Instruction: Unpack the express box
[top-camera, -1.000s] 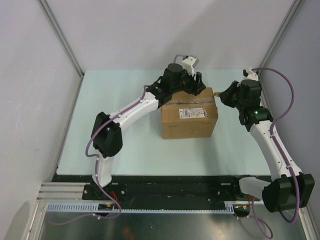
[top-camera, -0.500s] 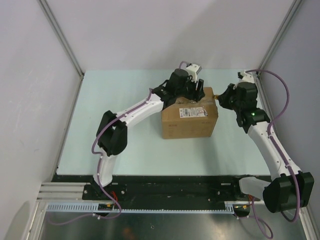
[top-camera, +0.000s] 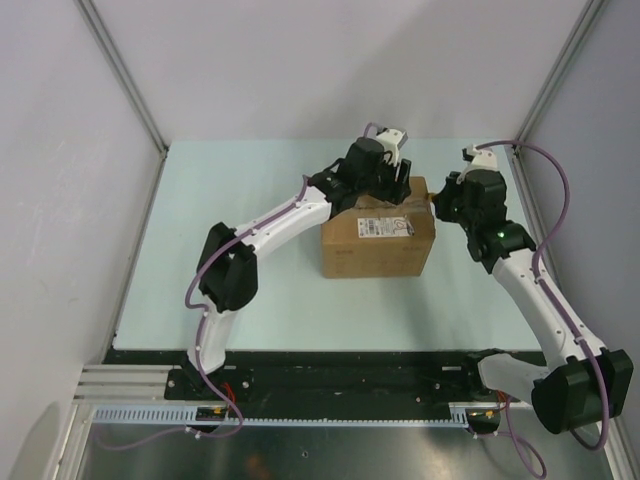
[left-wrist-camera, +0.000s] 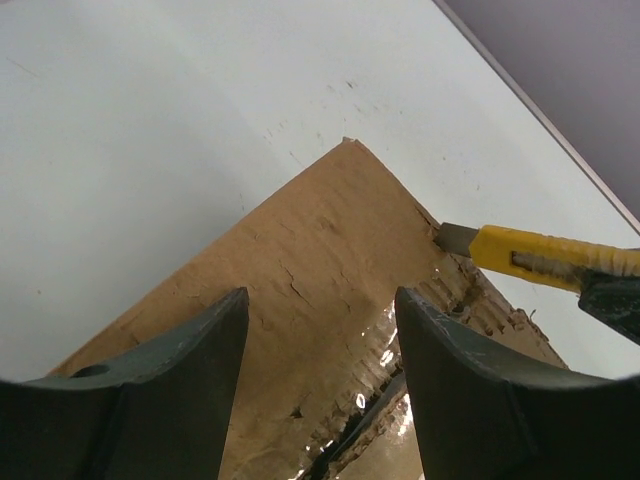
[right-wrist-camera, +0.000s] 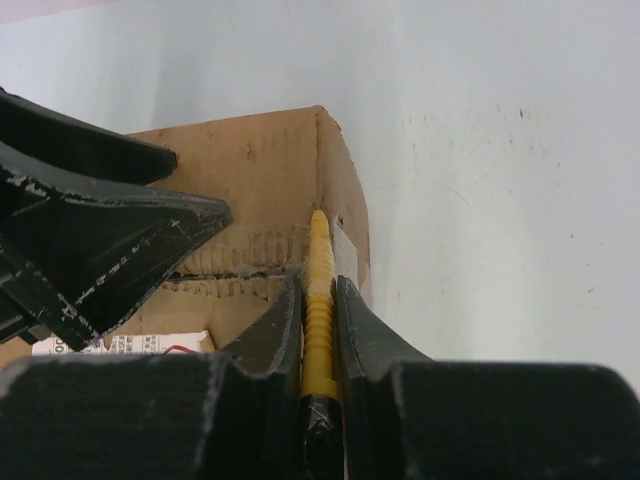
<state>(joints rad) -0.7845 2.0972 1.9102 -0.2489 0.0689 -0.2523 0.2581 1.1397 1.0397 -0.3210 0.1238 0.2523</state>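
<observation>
While the express box (top-camera: 380, 240) is set on the pale bench (top-camera: 242, 316), right of centre and betw. the two arms, the left jaws are spread wide over its top w/ nothing gripped. Bare brown cardboard is framed by their dark, scuffed fingers (left-wrist-camera: 170, 390). Corrugated board is seen, matte and creased, w/ a ragged, fluted edge along the centre seam, and light is caught there by glossy clear tape (left-wrist-camera: 385, 350). A white printed label (top-camera: 385, 226) is carried on the top, near side. The right jaws are clamped tight on the yellow utility knife (right-wrist-camera: 320, 300), its ribbed plastic body pinched betw. both fingers. The metal blade (left-wrist-camera: 457, 238) is laid against the box's right-hand top edge, at the seam's end. From the top view, the box's far part is hidden by the left wrist, and the knife is mostly covered by the right one. The bench is enclosed by grey walls w/ aluminium posts (top-camera: 125, 75).
</observation>
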